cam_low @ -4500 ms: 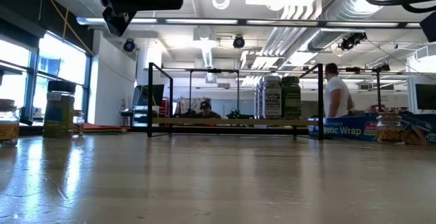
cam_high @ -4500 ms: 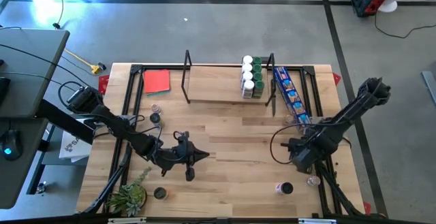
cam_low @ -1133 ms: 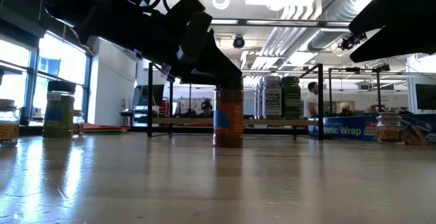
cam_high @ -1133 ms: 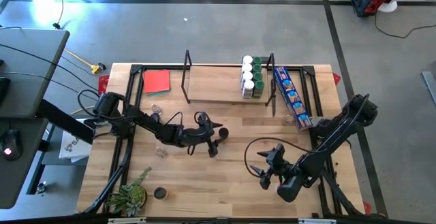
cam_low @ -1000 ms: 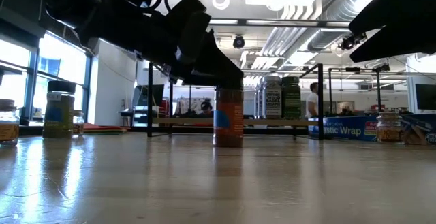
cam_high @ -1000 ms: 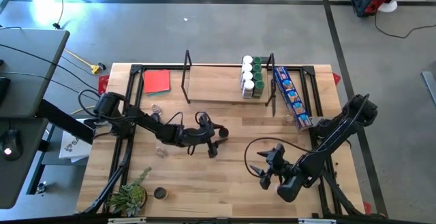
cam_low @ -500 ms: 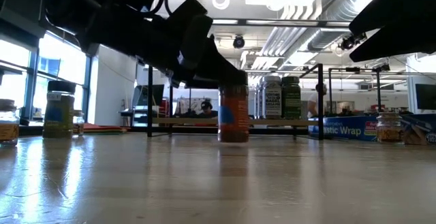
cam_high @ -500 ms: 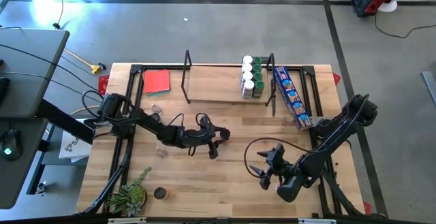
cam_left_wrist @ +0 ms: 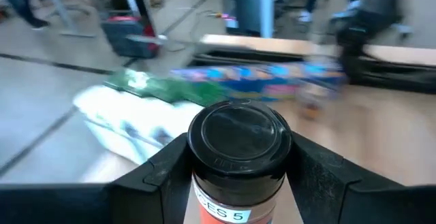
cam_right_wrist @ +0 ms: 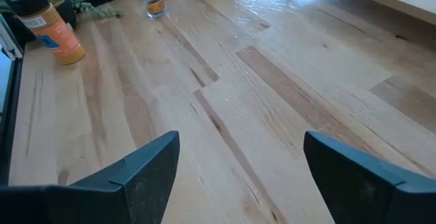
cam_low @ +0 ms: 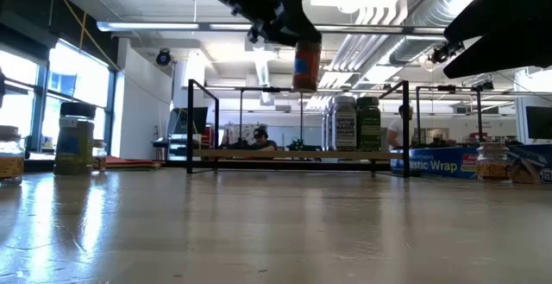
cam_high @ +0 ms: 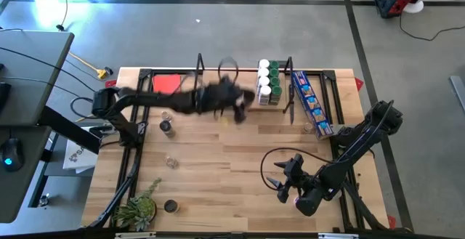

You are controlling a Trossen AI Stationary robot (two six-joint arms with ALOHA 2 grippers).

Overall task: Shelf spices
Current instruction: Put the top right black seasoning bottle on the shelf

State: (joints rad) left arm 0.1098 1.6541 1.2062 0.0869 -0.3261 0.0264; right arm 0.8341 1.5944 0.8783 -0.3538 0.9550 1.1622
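My left gripper (cam_high: 237,102) is up over the shelf (cam_high: 218,97), a light-wood board between black wire uprights, and is shut on an orange spice jar (cam_low: 306,64) with a black cap (cam_left_wrist: 238,137). Several jars with white and green tops (cam_high: 267,83) stand on their bases at the shelf's right end. My right gripper (cam_high: 281,184) waits open, low over the table's near right, with nothing between its fingers (cam_right_wrist: 146,173). More jars (cam_high: 166,126) stand on the table's left side. My left gripper pinches the orange jar between its two fingers (cam_left_wrist: 163,169), one on each side of the jar just under the black cap (cam_left_wrist: 238,173). The jar stays upright, cap up, hanging below the gripper, lifted high clear of the table and the shelf board.
A long blue printed box (cam_high: 311,102) lies right of the shelf. A red flat item (cam_high: 167,85) lies at the far left and a small green plant (cam_high: 138,210) at the near left corner. Loose jars (cam_high: 171,161) (cam_high: 171,205) stand on the left; bare wood fills the middle.
My left gripper has lifted the orange jar off the table's middle and swung it quickly up and toward the far edge, over the shelf. The jar has stayed upright and now hangs well above the board.
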